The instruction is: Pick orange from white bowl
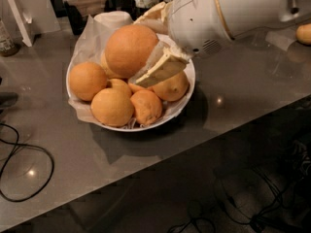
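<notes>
The white bowl (181, 104) lined with crumpled white paper stands on the grey table and holds several oranges. My gripper (148, 42) reaches in from the upper right and is shut on the large round orange (129, 50). It holds this orange raised above the others in the bowl. One cream finger (160, 69) lies across the orange's right side; the other finger shows behind it at the top. A lumpy orange (146, 107) and a paler yellowish one (171, 86) lie at the bowl's front right.
A small white upturned cup (112, 19) stands just behind the bowl. Another orange (304, 33) lies at the far right. A black cable (24, 169) loops at the left. The table's front edge runs diagonally from lower left to right.
</notes>
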`<state>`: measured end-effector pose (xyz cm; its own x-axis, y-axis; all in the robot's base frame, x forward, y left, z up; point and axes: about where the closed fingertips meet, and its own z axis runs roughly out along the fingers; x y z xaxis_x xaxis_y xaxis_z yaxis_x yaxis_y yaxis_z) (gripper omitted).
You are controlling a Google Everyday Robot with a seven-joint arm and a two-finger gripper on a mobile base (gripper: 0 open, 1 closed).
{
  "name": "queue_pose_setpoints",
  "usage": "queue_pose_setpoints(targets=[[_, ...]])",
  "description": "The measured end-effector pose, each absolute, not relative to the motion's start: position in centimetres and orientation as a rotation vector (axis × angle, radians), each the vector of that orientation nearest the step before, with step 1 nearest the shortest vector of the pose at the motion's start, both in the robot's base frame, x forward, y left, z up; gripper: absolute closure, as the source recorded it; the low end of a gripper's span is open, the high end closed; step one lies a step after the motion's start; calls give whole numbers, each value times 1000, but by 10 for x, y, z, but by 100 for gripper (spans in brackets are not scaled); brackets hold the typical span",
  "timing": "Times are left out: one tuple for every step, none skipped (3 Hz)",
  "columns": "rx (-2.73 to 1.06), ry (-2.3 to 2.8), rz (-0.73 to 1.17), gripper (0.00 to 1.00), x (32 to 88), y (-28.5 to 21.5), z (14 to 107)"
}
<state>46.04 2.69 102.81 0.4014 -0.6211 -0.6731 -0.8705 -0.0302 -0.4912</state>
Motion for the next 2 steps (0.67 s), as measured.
queue_pose_setpoints(targets=[[-1702,1299,248,100,400,13,1071],[-1702,1299,248,100,400,13,1071]])
